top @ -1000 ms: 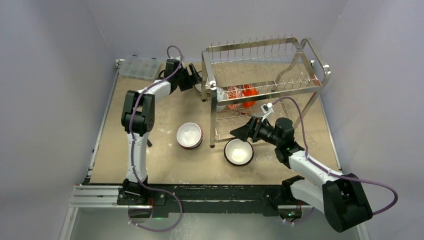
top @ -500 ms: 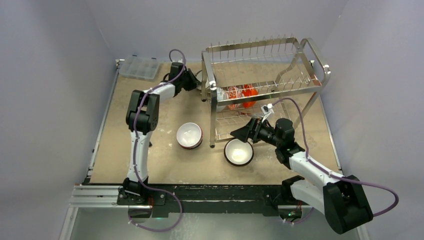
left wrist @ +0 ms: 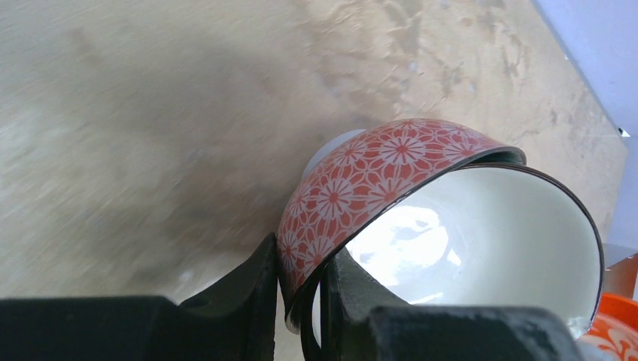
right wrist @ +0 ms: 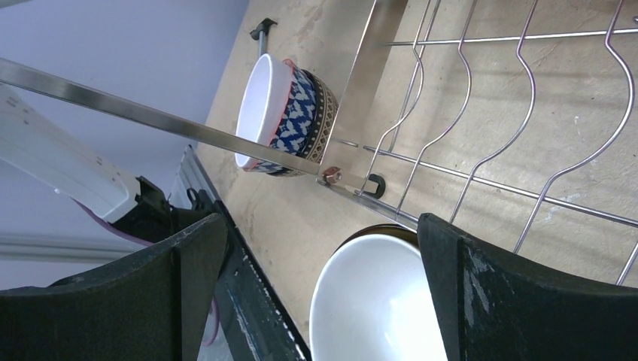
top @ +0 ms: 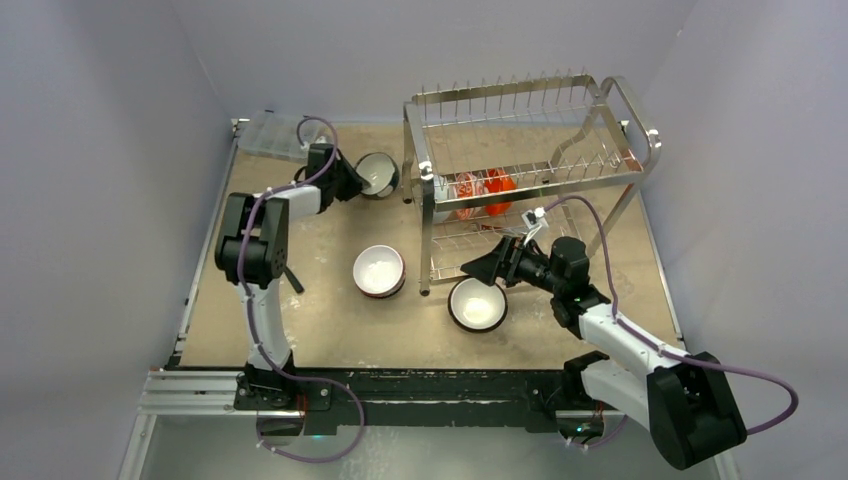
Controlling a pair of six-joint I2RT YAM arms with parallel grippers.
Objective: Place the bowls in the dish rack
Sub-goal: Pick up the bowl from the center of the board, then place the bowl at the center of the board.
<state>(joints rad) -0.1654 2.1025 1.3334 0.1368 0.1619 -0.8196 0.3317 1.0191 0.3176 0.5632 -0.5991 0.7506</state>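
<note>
Pinching the thin rim of the red-and-white flower-patterned glazed bowl (left wrist: 376,173), the left gripper (left wrist: 301,289) grips what looks stiff, slippery and breakable; the right gripper (right wrist: 323,259) gapes wide, empty.

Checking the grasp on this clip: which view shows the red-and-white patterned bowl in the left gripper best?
Left wrist: the patterned bowl is large in the frame, its rim pinched in the left gripper, white inside visible. The top view shows it small, beside the dish rack. The right wrist view misses it.
</note>
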